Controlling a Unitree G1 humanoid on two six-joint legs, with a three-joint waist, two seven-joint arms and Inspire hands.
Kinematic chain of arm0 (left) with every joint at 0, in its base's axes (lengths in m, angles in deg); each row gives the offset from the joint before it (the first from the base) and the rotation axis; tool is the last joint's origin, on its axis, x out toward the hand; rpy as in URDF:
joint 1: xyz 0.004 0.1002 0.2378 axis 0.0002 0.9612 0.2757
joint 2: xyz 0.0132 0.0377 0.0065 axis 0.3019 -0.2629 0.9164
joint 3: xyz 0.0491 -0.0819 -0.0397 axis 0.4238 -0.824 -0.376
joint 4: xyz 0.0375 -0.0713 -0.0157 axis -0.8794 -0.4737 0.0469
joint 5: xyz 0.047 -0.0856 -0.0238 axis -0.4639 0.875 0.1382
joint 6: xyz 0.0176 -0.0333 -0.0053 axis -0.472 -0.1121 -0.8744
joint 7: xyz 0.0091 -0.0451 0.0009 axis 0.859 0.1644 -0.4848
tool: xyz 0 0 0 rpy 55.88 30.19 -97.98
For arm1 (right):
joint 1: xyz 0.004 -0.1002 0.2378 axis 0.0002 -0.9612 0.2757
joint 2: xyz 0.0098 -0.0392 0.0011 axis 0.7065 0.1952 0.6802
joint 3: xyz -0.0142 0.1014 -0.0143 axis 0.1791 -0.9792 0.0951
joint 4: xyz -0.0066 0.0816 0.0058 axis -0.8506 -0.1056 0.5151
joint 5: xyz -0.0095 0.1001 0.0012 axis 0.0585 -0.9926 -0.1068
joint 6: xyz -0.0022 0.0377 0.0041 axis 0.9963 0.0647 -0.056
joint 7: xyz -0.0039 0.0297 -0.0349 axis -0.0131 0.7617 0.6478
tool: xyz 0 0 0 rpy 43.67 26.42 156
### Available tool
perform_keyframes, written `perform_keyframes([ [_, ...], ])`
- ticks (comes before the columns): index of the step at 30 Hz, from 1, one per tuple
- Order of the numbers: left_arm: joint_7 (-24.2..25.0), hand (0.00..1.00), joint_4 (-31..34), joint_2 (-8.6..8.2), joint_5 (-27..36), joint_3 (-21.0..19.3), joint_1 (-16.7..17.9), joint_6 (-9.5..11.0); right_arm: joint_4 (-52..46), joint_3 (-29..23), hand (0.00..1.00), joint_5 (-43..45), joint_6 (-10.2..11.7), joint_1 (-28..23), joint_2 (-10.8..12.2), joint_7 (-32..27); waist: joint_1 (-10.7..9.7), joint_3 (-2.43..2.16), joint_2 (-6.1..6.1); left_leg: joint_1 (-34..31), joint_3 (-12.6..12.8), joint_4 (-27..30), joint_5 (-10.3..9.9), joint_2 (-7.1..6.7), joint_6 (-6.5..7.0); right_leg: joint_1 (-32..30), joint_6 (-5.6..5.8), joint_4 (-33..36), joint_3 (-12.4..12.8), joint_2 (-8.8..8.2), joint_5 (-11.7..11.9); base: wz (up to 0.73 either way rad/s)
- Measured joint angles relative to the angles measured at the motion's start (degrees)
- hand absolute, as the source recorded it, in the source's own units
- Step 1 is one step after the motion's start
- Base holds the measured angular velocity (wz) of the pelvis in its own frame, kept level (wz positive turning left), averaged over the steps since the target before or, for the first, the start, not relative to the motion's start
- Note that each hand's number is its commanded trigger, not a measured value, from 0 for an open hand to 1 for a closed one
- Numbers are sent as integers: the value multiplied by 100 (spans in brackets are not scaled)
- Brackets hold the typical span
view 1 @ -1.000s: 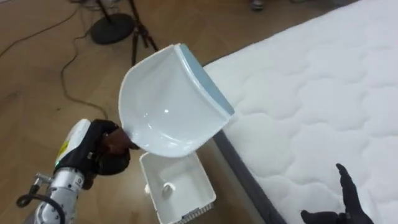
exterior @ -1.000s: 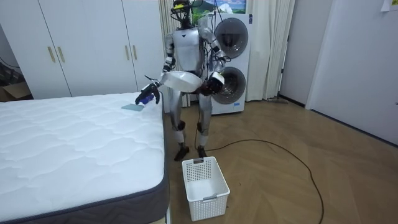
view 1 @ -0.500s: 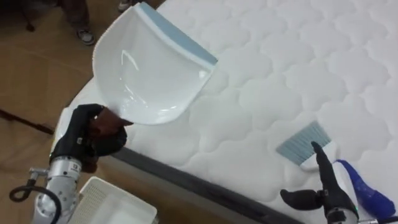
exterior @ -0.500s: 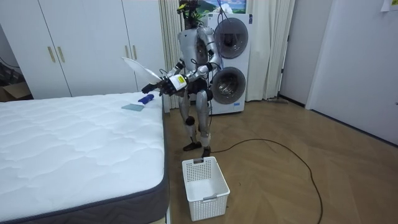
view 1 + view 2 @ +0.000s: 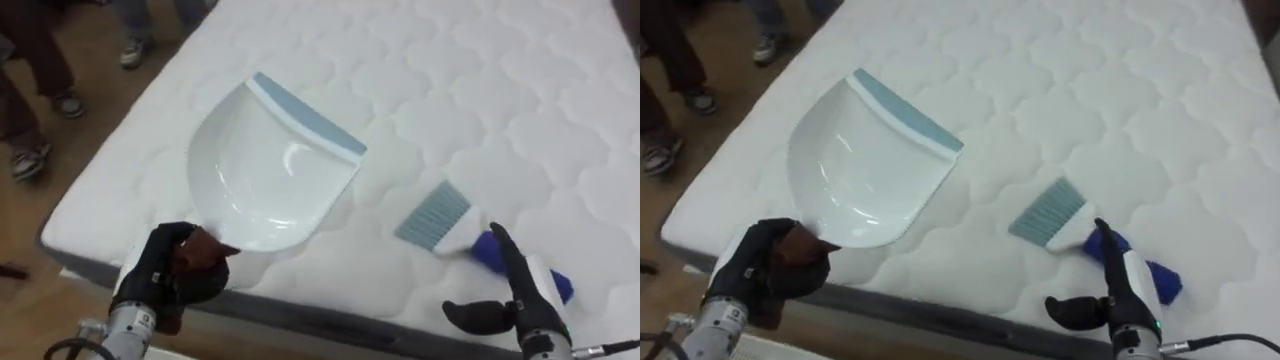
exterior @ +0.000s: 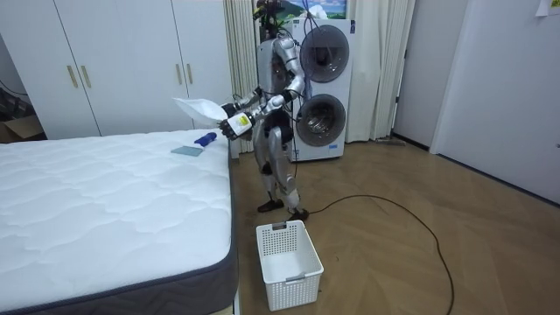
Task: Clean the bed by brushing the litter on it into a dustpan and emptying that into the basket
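Grips the dustpan (image 5: pixel 265 175) by its handle with the left hand (image 5: pixel 165 280), fingers curled round it, at lower left. Holds the white pan tilted above the bed (image 5: pixel 500 80), blue lip farthest from the hand. Has the right hand (image 5: pixel 515 305) at lower right, fingers straight, by the blue-handled brush (image 5: pixel 440 220) lying on the quilting; contact unclear. Takes in a person's shoes (image 5: pixel 134 52) on the floor (image 5: pixel 80 120), upper left.

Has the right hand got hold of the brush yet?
No, the brush lies on the mattress and the right hand has straight fingers, not curled round it.
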Motion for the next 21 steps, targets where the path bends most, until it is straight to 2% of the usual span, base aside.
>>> perform_keyframes([
  [1, 16, 100, -10, -22, 28, 8, 45, 5, 4, 6, 0, 0, 0, -2, -2, 14, -3, 12, -72, -52, -169, -102, -16, -37, -53, 1, 1, 1, 129, 1, 1, -66],
  [2, 47, 100, -17, -73, 43, 33, 66, 41, 19, -25, 0, -8, -1, -4, -9, 12, -30, 3, -62, -181, -504, -644, 103, -77, -173, -22, 7, 14, 272, 42, -1, -72],
  [3, 47, 100, -55, -99, 45, 33, 79, 87, 50, -20, 0, -1, -27, 2, 18, 26, 40, -38, -68, -253, -590, -842, 306, -69, -67, -132, 50, 96, 415, 73, -3, -78],
  [7, 42, 100, -316, -76, 69, 20, 77, 126, 103, -26, 0, 134, -18, 0, 22, 55, 15, -63, -164, -225, -489, -827, 265, -100, -18, -168, 87, 71, 199, 52, 3, -30],
  [9, 43, 100, -415, -90, 72, 29, 77, 121, 238, -23, 0, 164, -18, 31, 39, -5, -12, -55, -181, -145, -450, -824, 242, -110, -22, -115, 88, 76, 143, 55, 21, -10],
  [11, 43, 98, -559, -99, 90, 32, 77, 117, 376, -28, 0, 215, -19, 50, 45, -63, -35, -30, -144, -53, -404, -811, 193, -101, -19, -136, 87, 172, 136, 52, -5, -16],
  [12, 42, 76, -551, -99, 94, 28, 58, 120, 382, -30, 0, 200, -20, 56, 55, -132, -37, -17, -129, -118, -395, -697, 132, -115, -12, -234, 96, 331, 134, 36, -64, -12],
  [13, 41, 39, -551, -99, 100, 28, 44, 122, 403, -30, 0, 190, -20, 67, 66, -154, -45, -11, -118, -163, -379, -635, 97, -123, -5, -305, 103, 424, 140, 23, -110, -14],
  [14, 41, 10, -550, -100, 136, 31, 18, 124, 440, -20, 0, 147, -25, 95, 96, -180, -30, 7, -105, -203, -315, -563, 44, -158, 15, -431, 107, 659, 142, -27, -216, -23],
  [15, 40, 0, -559, -110, 177, 31, 18, 126, 470, -1, 0, 128, -48, 113, 133, -179, -15, 10, -105, -209, -247, -544, 6, -215, 39, -582, 136, 929, 147, -91, -324, -25],
  [18, 39, 0, -809, -121, 222, 31, -8, 209, 976, 14, 0, 81, -78, 280, 219, -173, 6, 26, -68, -143, -64, -515, -119, -279, 79, -707, 168, 1286, 56, -176, -463, -33],
  [21, 52, 0, -1125, -146, 310, 30, -14, 212, 1301, 42, 0, -80, -114, 279, 239, -169, -18, 20, -56, -35, 21, -569, -145, -287, 106, -616, 167, 1182, -157, -230, -461, -19],
])
